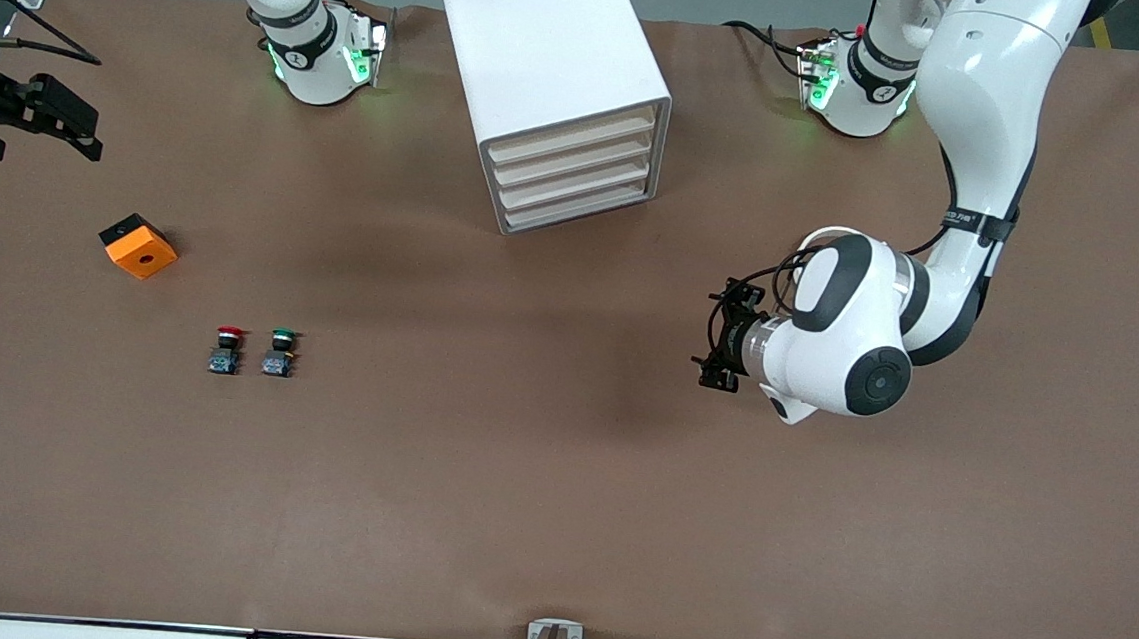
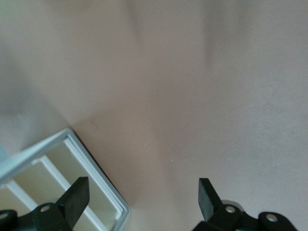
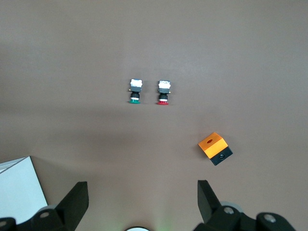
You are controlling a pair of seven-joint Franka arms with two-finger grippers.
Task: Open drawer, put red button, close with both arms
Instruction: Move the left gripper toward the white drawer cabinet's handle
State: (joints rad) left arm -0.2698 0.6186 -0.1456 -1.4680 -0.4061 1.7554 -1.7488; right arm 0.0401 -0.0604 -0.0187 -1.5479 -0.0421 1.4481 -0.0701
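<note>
The white cabinet (image 1: 547, 67) stands mid-table between the arms' bases, with its four cream-fronted drawers (image 1: 575, 175) all shut. The red button (image 1: 227, 349) stands on the table toward the right arm's end, close beside a green-capped twin (image 1: 280, 351). My left gripper (image 1: 719, 335) is open and empty above the table, beside the cabinet toward the left arm's end. Its wrist view (image 2: 142, 202) shows the cabinet's front corner (image 2: 72, 144). My right gripper (image 1: 81, 130) is open and empty, held high at the right arm's end. Its wrist view (image 3: 142, 199) shows the red button (image 3: 163, 91).
An orange block (image 1: 139, 245) with a black underside lies farther from the front camera than the two buttons; it also shows in the right wrist view (image 3: 215, 148), as does the green button (image 3: 135, 91). Brown table (image 1: 558, 479) all round.
</note>
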